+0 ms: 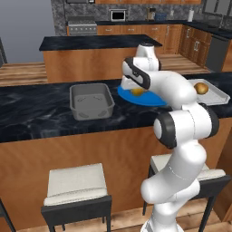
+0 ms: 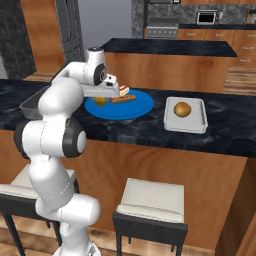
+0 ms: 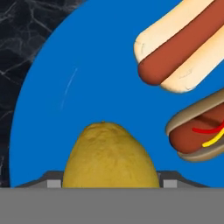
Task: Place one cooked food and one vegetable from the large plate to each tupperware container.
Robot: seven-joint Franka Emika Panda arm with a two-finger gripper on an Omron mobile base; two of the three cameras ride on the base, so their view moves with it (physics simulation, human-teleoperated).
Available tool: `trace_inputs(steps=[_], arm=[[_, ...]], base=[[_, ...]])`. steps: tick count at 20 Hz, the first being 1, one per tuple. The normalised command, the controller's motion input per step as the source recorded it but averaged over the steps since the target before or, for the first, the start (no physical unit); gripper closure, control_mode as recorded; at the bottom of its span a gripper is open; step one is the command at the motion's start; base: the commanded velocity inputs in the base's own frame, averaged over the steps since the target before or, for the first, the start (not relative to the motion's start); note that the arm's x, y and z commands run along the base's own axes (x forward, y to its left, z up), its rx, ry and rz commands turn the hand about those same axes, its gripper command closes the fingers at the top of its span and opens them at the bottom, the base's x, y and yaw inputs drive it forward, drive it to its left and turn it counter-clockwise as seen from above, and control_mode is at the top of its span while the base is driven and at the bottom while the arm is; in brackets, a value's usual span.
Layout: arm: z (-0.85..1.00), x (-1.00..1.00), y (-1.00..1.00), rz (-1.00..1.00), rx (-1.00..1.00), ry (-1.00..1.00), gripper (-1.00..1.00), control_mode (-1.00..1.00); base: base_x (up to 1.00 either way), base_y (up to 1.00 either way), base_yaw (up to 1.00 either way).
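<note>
Yellow-olive vegetable (image 3: pixel 109 155): lies on the blue plate (image 3: pixel 87 65), close under the hand camera; in the right base view it is a small yellow ball (image 2: pixel 101 100) on the plate's left part, under the robot's hand.
Hot dogs: two on the plate beside the vegetable. The hand view shows a plain one in a pale bun (image 3: pixel 183 43) and a second in a browner bun with red and yellow stripes (image 3: pixel 201 131); the right base view shows them one behind the other; in the left base view the arm hides them.
Golden-brown vegetable (image 2: pixel 182 109): sits in the shallow pale tray (image 2: pixel 199 125), on the counter (image 2: pixel 140 131) to the right of the plate.
Deep grey tub (image 1: pixel 90 100): on the counter left of the plate, nothing visible inside; seen plainly from the left base, mostly behind the arm from the right.
Tool (image 3: pixel 109 186): low over the plate, a finger tip (image 3: pixel 52 183) showing on each side of the yellow-olive vegetable; jaws part open around it; whether they touch it I cannot tell.
</note>
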Motion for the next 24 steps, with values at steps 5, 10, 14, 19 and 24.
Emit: trace_inputs(steps=[5, 10, 14, 19, 24], arm=[[0.63, -0.24, 0.49, 0.00, -0.04, 0.00, 1.00, -1.00], [0.91, -0.42, 1.00, 0.00, 0.00, 0.00, 1.00, -1.00], [0.57, -0.37, 1.00, 0.00, 0.04, 0.05, 1.00, -1.00], [-0.15, -0.17, 0.92, 0.00, 0.00, 0.07, 1.00, -1.00], [-0.43, 0.21, 0.28, 0.02, 0.00, -0.03, 1.00, -1.00]], base=[[0.00, 0.00, 0.00], [0.00, 0.00, 0.00], [0.00, 0.00, 0.00], [0.00, 0.00, 0.00], [0.00, 0.00, 0.00]])
